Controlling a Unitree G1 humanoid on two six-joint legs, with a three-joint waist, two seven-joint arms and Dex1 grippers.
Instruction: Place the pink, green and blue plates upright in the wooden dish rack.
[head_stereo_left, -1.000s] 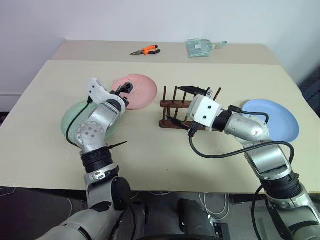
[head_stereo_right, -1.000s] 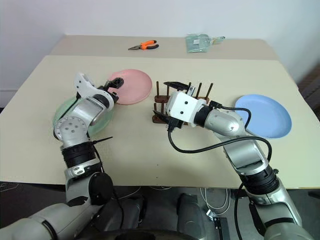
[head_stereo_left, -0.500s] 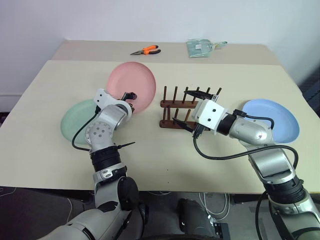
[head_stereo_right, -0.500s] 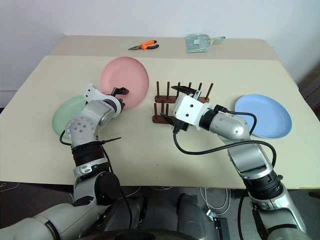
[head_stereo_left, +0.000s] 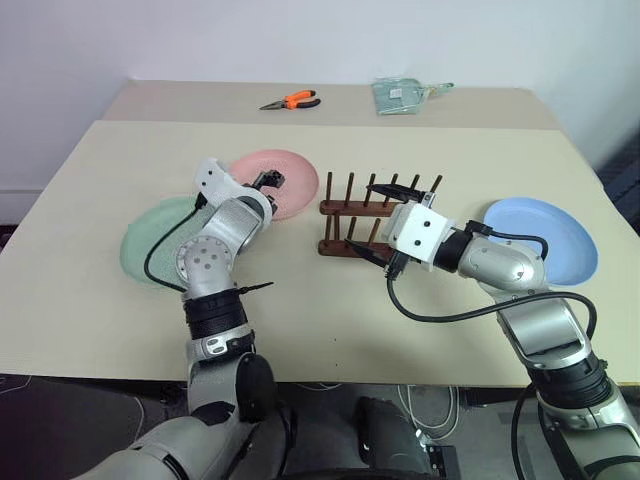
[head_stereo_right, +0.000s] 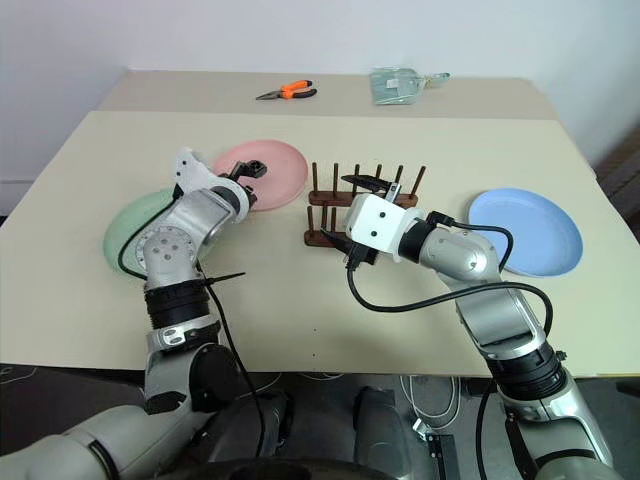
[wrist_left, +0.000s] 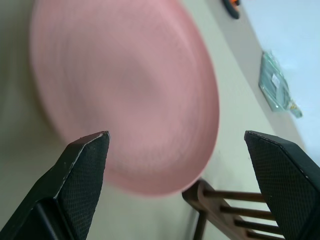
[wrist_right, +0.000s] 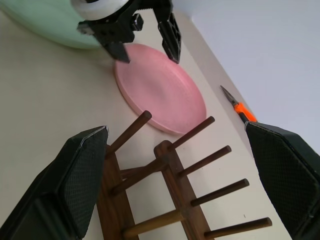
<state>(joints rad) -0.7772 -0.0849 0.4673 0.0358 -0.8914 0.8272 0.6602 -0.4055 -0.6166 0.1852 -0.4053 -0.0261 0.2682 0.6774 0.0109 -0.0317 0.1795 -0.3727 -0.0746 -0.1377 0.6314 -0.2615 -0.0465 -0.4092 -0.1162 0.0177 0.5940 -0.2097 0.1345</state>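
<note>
Fingers on my left gripper (wrist_right: 142, 27) stand apart over the pink plate (head_stereo_left: 285, 180), which lies flat on the desk (head_stereo_left: 400, 300). My right gripper (head_stereo_left: 380, 222) gapes beside the empty wooden dish rack (head_stereo_left: 350, 228); green plate (head_stereo_left: 150, 245) and blue plate (head_stereo_left: 545, 240) lie flat.

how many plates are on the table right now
3. The green plate lies left, partly behind the left arm; the pink plate lies flat between it and the rack; the blue plate lies far right.

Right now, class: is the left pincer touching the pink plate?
Apart. The right wrist view shows the left pincer open above the pink plate, which lies flat.
</note>
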